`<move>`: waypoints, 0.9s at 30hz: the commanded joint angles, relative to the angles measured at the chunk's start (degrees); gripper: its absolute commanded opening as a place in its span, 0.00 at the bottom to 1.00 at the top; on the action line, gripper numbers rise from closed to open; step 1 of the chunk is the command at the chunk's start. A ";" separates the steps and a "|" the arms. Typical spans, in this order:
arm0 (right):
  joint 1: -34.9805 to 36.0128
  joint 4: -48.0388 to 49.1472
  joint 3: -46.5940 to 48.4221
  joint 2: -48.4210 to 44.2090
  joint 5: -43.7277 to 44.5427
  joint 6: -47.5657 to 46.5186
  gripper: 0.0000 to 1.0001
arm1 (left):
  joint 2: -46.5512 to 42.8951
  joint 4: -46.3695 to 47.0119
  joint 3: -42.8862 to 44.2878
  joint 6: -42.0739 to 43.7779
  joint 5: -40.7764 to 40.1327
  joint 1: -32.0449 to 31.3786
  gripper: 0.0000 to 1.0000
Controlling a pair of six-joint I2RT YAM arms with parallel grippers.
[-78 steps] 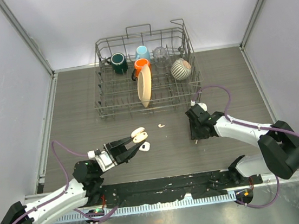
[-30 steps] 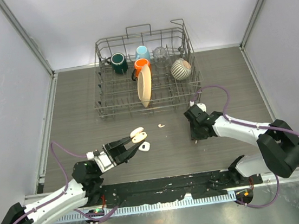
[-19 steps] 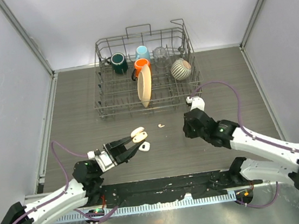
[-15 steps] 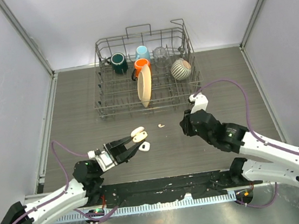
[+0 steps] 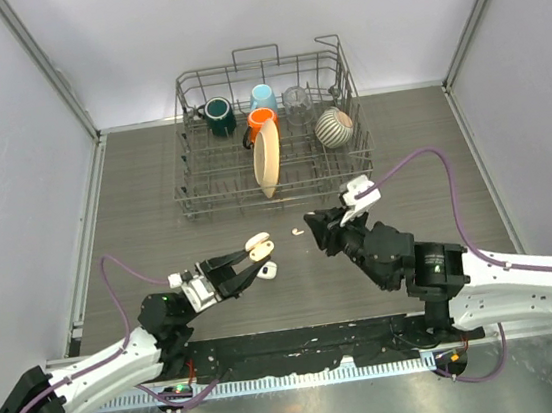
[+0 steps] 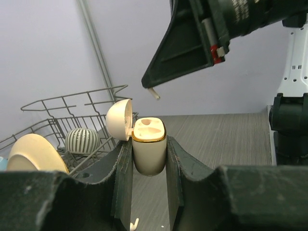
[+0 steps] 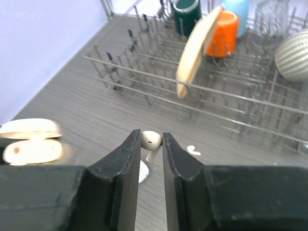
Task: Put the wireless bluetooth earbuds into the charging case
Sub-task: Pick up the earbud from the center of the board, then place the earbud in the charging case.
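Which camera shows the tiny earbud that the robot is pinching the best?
The right wrist view: the earbud sits close and clear in the right gripper. The left wrist view shows only its stem tip. From the top it is too small to see.

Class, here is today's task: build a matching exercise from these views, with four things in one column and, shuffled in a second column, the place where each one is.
Things:
1 open case
2 orange mug
3 raised earbud
4 loose earbud

Places:
A lying on the table
B between the left fingers
C in the wire rack
D between the right fingers

Pairs: 1-B; 2-C; 3-D; 4-A
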 commanded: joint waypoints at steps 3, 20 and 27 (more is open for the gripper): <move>9.92 19.26 5.09 5.62 9.25 -15.24 0.01 | -0.01 2.94 -2.92 1.55 -1.62 -0.24 0.00; 16.17 37.40 0.78 11.25 4.60 -21.49 0.01 | -2.12 1.88 -1.77 1.29 -2.59 -0.24 0.00; 16.17 38.98 -0.36 12.40 2.05 -21.05 0.01 | -1.42 2.85 -1.69 0.68 -2.59 -0.24 0.00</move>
